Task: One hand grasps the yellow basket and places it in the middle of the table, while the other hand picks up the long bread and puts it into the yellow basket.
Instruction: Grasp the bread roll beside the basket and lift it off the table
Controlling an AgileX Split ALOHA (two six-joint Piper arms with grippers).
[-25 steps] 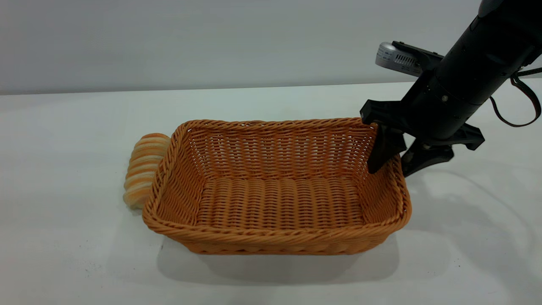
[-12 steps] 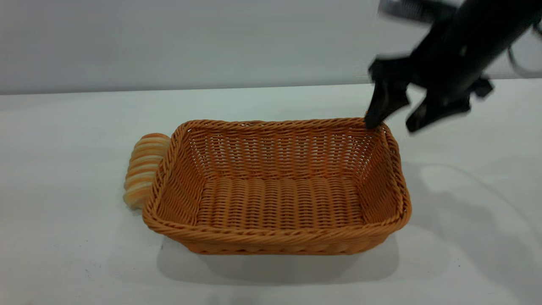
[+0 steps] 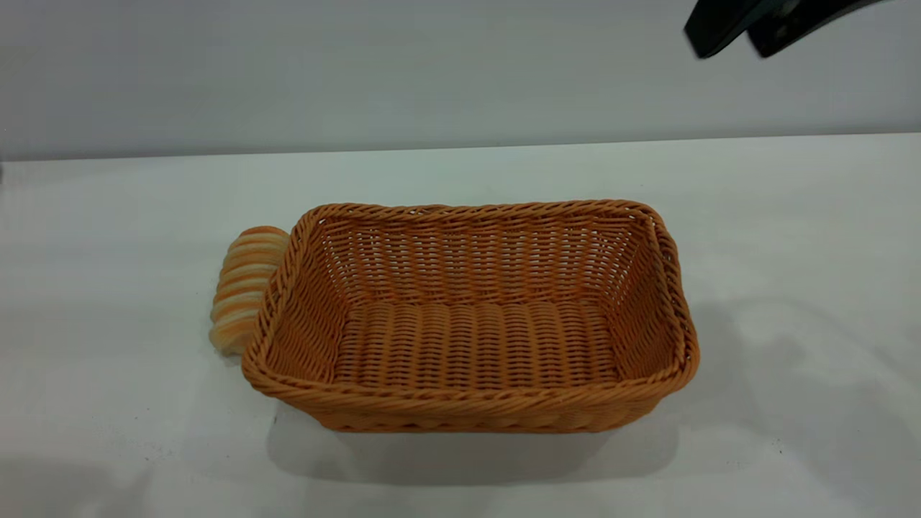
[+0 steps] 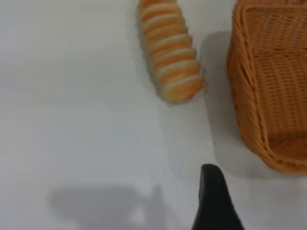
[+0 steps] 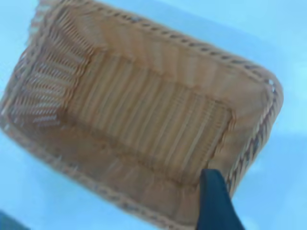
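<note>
- Beside the yellow basket (image 3: 471,316) on the table (image 3: 108,432), the long bread (image 3: 241,286) is lying untouched.
- I am hovering my left claw (image 4: 213,201) near it; its spread I cannot tell.
- I am holding my right claw (image 3: 734,29) high, parted, empty.
- I am planning a crosswise mid-loaf grip.

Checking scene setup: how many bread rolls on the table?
1. The long bread lies on the table against the outside of the yellow basket's left end. Basket interior is empty; nothing looks hidden.

woven wicker yellow basket (image 3: 468,403), matte white table (image 3: 108,403), ridged long bread (image 3: 241,288)
</note>
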